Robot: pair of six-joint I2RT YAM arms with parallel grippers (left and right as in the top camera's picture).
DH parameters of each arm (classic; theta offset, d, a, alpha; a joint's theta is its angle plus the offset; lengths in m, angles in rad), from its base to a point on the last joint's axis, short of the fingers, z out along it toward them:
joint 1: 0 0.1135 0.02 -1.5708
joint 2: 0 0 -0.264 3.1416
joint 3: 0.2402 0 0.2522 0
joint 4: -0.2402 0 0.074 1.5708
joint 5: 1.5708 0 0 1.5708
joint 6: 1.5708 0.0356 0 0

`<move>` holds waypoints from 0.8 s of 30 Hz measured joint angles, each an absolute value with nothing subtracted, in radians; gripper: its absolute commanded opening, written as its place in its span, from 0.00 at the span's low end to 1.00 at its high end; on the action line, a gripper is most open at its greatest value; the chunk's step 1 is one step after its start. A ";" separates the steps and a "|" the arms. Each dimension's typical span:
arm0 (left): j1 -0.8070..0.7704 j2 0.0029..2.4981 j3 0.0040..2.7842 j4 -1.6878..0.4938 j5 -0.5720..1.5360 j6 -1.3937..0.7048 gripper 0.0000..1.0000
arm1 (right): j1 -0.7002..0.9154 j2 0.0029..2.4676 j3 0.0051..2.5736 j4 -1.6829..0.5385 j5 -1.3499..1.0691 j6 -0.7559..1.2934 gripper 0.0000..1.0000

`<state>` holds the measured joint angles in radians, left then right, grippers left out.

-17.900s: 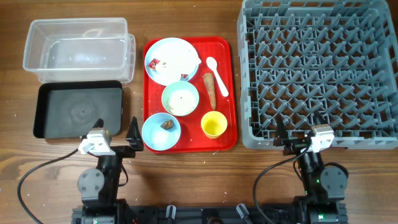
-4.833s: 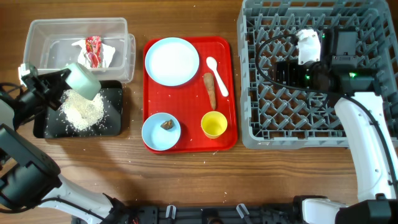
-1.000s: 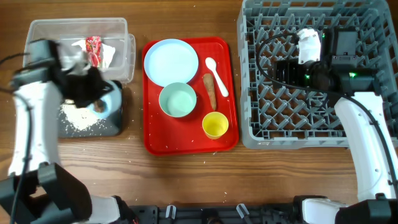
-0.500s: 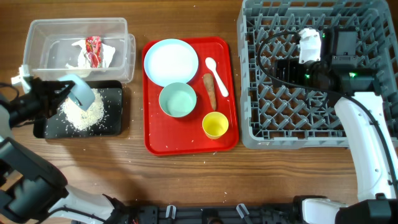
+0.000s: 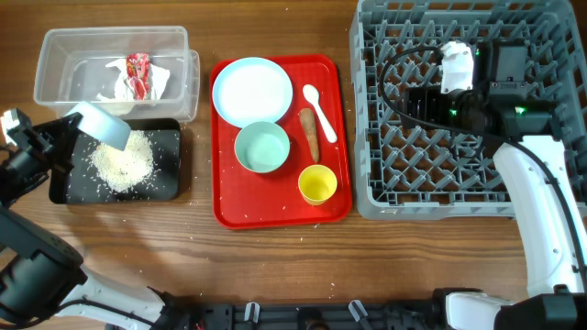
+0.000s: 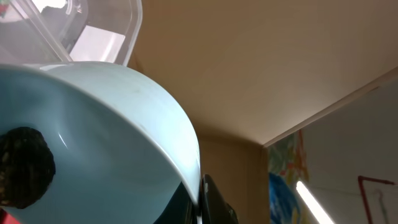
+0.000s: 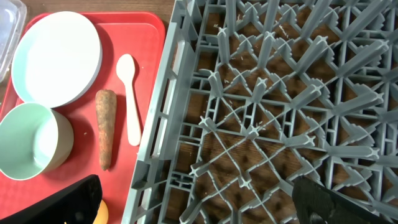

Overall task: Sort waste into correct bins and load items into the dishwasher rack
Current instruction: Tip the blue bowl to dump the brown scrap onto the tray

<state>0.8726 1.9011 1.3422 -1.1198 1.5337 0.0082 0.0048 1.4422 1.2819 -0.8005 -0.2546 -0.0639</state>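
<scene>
My left gripper [image 5: 71, 130] is shut on the rim of the pale blue bowl [image 5: 101, 125], which hangs steeply tilted over the black tray [image 5: 165, 137], where white grains [image 5: 119, 165] lie heaped. In the left wrist view the bowl [image 6: 106, 143] fills the lower left of the frame with the brown lump [image 6: 22, 167] on its inner wall and one finger [image 6: 216, 202] against the rim. The clear tub [image 5: 64, 55] holds the red-and-white wrapper [image 5: 138, 73]. My right gripper [image 7: 199, 208] stands open above the grey rack [image 5: 550, 110], near its left side.
On the red serving tray [image 5: 335, 137] are the pale blue plate [image 5: 252, 90], mint-green bowl [image 5: 262, 147], carrot piece [image 5: 310, 133], white spoon [image 5: 320, 110] and yellow cup [image 5: 316, 183]. Stray grains dot the wood around the black tray.
My left arm has swung left and lifted the blue bowl slightly, from low over the grains to the tray's upper left corner. The right arm had already moved farther over the grey rack.
</scene>
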 measured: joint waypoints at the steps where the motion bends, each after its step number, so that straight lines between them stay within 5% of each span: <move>1: 0.873 1.901 1.342 -1.106 1.535 0.004 0.04 | 0.005 1.442 1.282 -0.801 -0.255 -0.064 1.00; 17: 0.848 1.898 1.342 -1.177 1.544 -0.029 0.04 | 0.005 1.442 1.282 -0.803 -0.255 -0.064 1.00; 24: 0.472 1.728 1.343 -1.272 1.255 0.145 0.04 | 0.005 1.442 1.282 -0.796 -0.255 -0.052 1.00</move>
